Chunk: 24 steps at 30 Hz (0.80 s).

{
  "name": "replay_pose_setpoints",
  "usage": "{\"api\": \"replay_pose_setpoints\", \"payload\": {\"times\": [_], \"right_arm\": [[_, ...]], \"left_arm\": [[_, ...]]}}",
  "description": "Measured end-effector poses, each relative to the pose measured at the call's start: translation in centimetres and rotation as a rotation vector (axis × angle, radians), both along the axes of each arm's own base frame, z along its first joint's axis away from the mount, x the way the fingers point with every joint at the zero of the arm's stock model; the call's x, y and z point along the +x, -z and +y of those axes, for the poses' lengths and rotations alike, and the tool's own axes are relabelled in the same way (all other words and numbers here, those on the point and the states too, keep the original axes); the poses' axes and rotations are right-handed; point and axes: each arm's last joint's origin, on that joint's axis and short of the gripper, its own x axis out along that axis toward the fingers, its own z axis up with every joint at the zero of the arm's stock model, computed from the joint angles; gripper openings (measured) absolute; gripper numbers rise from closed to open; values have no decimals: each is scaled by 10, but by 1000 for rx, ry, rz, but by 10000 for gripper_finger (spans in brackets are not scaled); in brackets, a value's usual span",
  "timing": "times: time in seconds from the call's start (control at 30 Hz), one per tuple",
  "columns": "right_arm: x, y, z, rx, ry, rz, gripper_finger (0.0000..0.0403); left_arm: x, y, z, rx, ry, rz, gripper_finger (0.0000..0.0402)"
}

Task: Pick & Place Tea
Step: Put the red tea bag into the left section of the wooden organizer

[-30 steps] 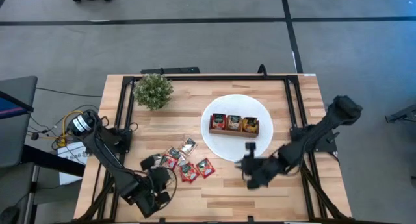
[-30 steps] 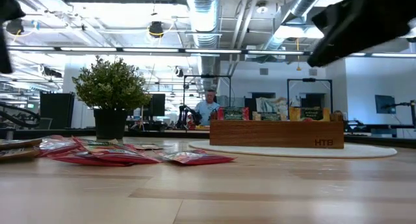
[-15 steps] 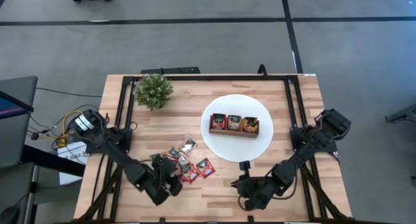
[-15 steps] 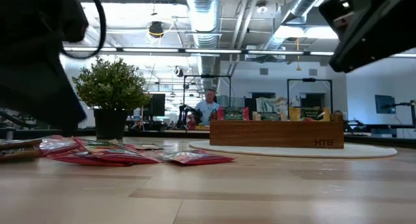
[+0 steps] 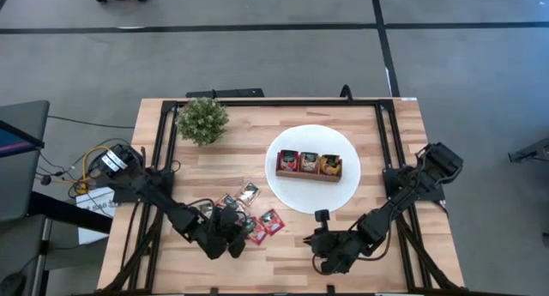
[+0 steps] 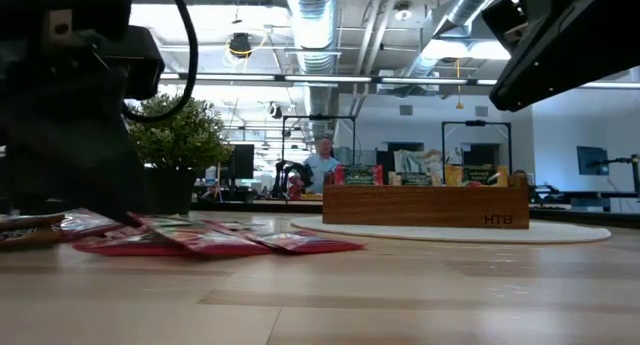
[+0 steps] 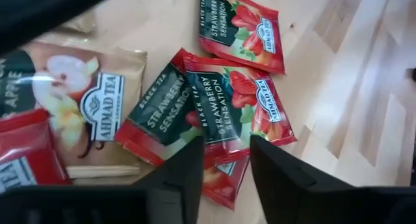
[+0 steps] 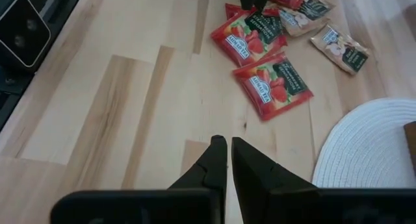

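We see glossy red tea sachets [image 7: 237, 107] scattered left of the white plate [image 5: 296, 195]. Our left gripper [image 7: 226, 160] straddles one, fingers apart; the lowest edge is hidden.

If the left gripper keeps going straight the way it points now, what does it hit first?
Most likely the red strawberry sachet lying straight ahead of the left gripper; its open fingers straddle that sachet's near edge, though their height above it is unclear.
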Motion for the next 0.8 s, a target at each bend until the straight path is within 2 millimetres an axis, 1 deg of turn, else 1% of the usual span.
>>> {"api": "replay_pose_setpoints", "payload": {"times": [0.23,0.3,0.37,0.47,0.6,0.7,0.8], "right_arm": [[0,0,0,0,-1,2,16],[-1,0,0,2,-5,6,15],[-1,1,0,7,-17,23,14],[-7,0,-1,14,-20,62,13],[-18,-8,-2,38,46,120,12],[-26,-15,2,86,77,115,12],[-35,-17,10,110,87,99,12]], "left_arm": [[7,-1,7,82,31,-14,12],[9,-3,7,114,63,-26,4],[13,-10,4,165,117,-38,1],[23,-31,-4,237,188,-72,0],[43,-63,-5,423,237,-48,0],[62,-93,2,568,250,-27,0],[81,-114,20,719,278,3,0]]}}
